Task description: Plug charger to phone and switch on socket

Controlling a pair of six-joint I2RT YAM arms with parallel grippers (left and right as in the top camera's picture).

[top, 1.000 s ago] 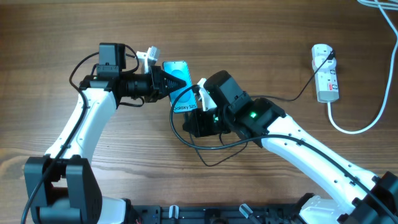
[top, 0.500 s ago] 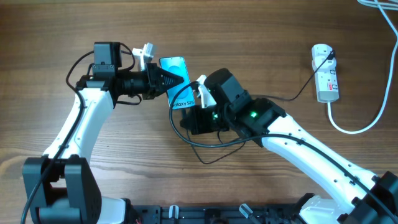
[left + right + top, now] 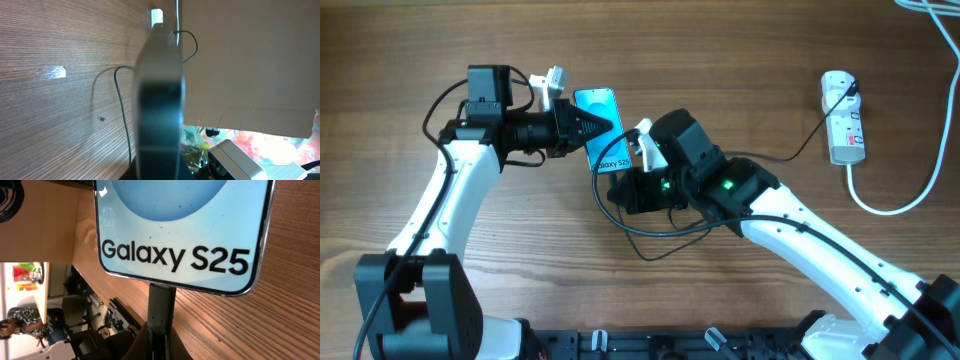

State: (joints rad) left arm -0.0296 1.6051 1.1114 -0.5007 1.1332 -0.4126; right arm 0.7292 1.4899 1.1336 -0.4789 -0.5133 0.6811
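The phone [image 3: 610, 150] is held off the table face up, its blue screen with "Galaxy S25" text facing the right wrist camera [image 3: 180, 230]. My left gripper [image 3: 590, 127] is shut on its sides; in the left wrist view the phone [image 3: 160, 100] shows edge-on between the jaws. My right gripper [image 3: 625, 185] is shut on the charger's grey connector [image 3: 161, 305], whose tip meets the phone's bottom edge; how deep it sits I cannot tell. The black charger cable [image 3: 650, 240] loops under the right arm. The white socket [image 3: 845, 118] lies at the far right.
A thick white cord [image 3: 920, 190] curves from the socket toward the right edge. The thin dark cable [image 3: 800, 152] runs from the socket to the right arm. A black rail [image 3: 640, 345] lines the table's front edge.
My left gripper has carried the phone slightly left and away. My right gripper has followed with the connector, staying at the phone's bottom edge.
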